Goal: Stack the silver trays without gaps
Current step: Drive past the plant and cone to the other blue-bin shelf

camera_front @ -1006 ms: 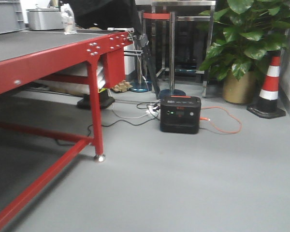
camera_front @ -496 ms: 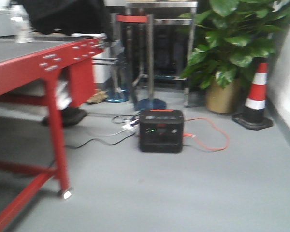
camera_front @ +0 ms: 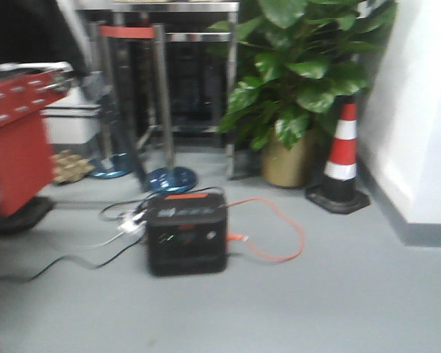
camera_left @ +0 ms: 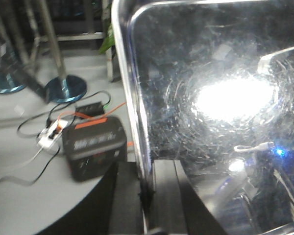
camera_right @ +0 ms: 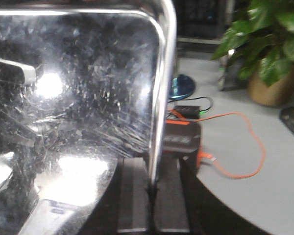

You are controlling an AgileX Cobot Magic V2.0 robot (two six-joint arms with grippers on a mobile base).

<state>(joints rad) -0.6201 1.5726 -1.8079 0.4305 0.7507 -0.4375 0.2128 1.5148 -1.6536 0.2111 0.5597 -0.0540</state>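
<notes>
The left gripper (camera_left: 148,193) and the right gripper (camera_right: 152,188) each pinch the silver tray (camera_left: 210,98) rim at 6 o'clock. The tray is carried; stacking likely remains.

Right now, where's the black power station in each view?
Front: power station on the floor, lower centre-left.
Left wrist: station lower left, left of the silver tray rim.
Right wrist: station centre, partly behind the tray rim.
Shared landmark: the orange cable beside it.

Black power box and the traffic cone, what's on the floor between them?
An orange cable loops across the floor between the black power box and the traffic cone; the rest looks bare. The front-facing view shows it.
</notes>
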